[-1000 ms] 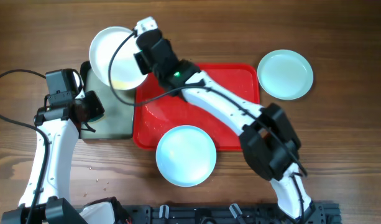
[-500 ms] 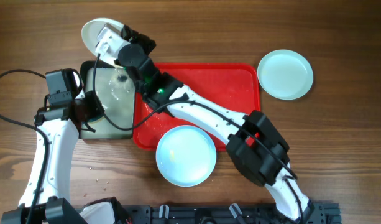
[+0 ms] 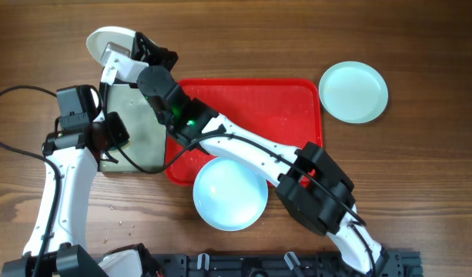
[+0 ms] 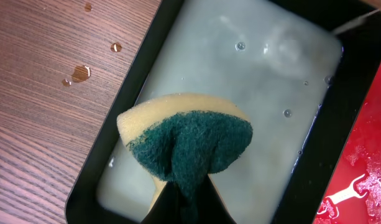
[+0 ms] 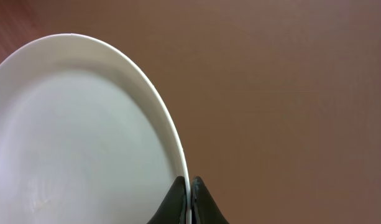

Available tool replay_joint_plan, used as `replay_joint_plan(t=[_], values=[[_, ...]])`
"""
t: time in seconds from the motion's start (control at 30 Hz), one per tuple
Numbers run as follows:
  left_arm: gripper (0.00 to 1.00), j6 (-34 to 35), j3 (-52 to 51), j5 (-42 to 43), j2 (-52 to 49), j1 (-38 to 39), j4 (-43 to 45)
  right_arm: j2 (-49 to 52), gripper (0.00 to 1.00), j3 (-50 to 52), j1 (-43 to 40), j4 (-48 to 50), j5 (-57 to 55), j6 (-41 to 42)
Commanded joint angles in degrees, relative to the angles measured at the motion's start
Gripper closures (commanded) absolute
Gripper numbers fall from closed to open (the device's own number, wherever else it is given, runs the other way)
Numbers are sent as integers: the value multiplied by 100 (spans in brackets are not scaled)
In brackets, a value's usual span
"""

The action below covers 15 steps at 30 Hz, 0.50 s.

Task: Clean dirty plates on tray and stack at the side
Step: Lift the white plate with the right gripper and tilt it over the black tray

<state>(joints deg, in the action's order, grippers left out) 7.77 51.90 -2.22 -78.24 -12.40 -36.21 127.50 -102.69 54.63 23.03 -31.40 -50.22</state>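
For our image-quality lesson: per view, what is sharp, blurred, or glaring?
Right wrist view: the white plate has a sharp rim, the wood behind is a soft blur. Left wrist view: the sponge is crisp; the cloudy liquid beneath shows a pale sheen. Overhead view: even light, faint glints on the red tray.

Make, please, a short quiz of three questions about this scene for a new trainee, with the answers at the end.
1. True or false: the left tool holds a sponge above the black tray of water.
2. Which plate does the right tool grip by its rim? A) the white plate B) the blue plate at the red tray's near edge C) the blue plate at the far right
3. How many plates lie fully inside the red tray?

Key: 1 true. 2 A. 3 zero: one blue plate overhangs the near rim, and the other blue plate lies on the table beside the tray.
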Motion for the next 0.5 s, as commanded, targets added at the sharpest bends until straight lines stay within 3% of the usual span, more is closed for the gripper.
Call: replay_joint_plan(t=[0.0, 0.1, 0.47], values=[[96, 31, -26, 26, -33, -26, 39, 22, 96, -85, 26, 28, -101, -28], [96, 31, -26, 26, -33, -26, 39, 22, 96, -85, 22, -4, -101, 389], [96, 31, -26, 26, -33, -26, 39, 22, 96, -85, 13, -247, -98, 503]])
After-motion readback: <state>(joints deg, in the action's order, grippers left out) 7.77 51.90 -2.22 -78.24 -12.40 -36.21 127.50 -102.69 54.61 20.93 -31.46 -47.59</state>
